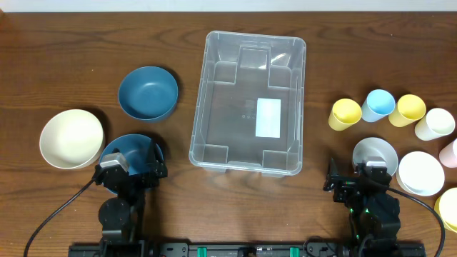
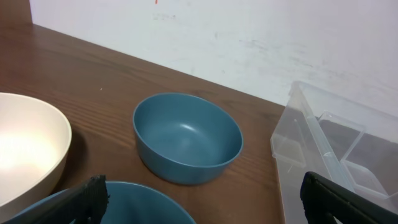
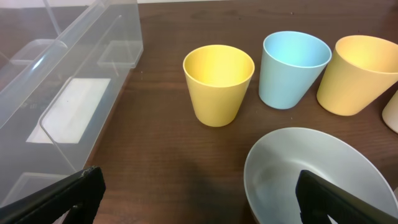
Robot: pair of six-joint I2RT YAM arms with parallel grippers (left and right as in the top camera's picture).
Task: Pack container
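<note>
The clear container stands empty in the middle of the table, a white label on its bottom. My left gripper hangs open at the front left over a blue bowl. In the left wrist view its fingers spread wide above that bowl, with the container's corner to the right. At the front right my right gripper is open beside a grey bowl. The right wrist view shows the open gripper over bare wood between the container and the grey bowl.
A dark blue bowl and a cream bowl sit left of the container. On the right are a yellow cup, a light blue cup, another yellow cup, a cream cup and a white bowl.
</note>
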